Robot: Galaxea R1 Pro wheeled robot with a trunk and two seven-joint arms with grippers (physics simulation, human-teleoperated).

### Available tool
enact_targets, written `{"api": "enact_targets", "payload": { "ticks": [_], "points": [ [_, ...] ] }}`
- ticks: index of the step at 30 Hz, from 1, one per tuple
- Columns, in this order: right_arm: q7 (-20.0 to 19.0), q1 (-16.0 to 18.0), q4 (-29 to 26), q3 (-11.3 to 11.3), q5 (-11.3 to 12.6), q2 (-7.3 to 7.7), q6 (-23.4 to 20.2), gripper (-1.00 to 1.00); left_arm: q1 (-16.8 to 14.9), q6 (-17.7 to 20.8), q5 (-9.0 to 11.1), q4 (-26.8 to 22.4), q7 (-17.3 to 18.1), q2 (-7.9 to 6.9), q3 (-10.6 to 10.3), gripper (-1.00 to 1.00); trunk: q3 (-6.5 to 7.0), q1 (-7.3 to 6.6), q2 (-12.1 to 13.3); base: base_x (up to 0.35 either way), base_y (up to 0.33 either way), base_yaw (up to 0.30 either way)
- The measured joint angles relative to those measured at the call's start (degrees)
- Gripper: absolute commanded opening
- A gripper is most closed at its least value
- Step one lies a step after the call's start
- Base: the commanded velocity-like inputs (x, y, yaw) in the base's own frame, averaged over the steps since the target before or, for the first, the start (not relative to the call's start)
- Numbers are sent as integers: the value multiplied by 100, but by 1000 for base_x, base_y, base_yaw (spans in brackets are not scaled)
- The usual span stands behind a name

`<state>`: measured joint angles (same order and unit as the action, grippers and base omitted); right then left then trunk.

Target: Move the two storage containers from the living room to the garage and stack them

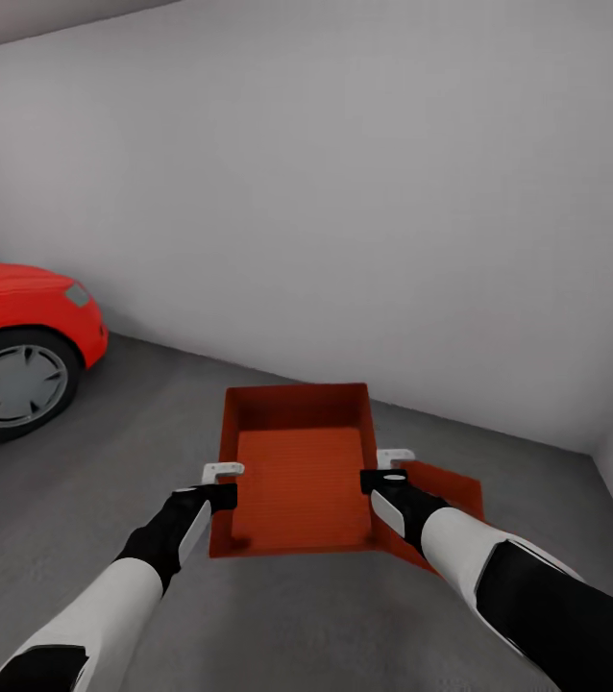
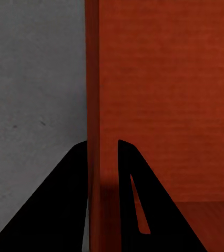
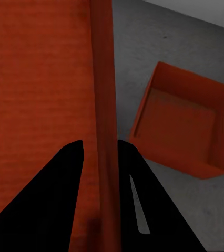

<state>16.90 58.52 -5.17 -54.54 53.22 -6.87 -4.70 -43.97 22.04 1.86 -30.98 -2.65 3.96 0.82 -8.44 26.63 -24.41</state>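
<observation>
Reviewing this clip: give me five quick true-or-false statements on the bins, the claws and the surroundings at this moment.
1. Both claws grip the same bin. True: left claw and right claw each pinch one side wall.
2. The second bin is on the grey floor. True.
3. The held bin is full. False: it is empty.
4. A blue car is parked at the robot's left. False: the car is red.
5. The held bin sits squarely in the other. False: it is off to one side.
</observation>
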Motion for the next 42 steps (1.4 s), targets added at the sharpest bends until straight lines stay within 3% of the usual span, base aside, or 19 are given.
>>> {"api": "enact_targets", "payload": {
  "ticks": [42],
  "points": [
    [1,0,2,22,-17,-7,11,-100,0,3,-45,-14,28,-2,25,-100,0,-3,-1,309,0,-286]
  ]
}}
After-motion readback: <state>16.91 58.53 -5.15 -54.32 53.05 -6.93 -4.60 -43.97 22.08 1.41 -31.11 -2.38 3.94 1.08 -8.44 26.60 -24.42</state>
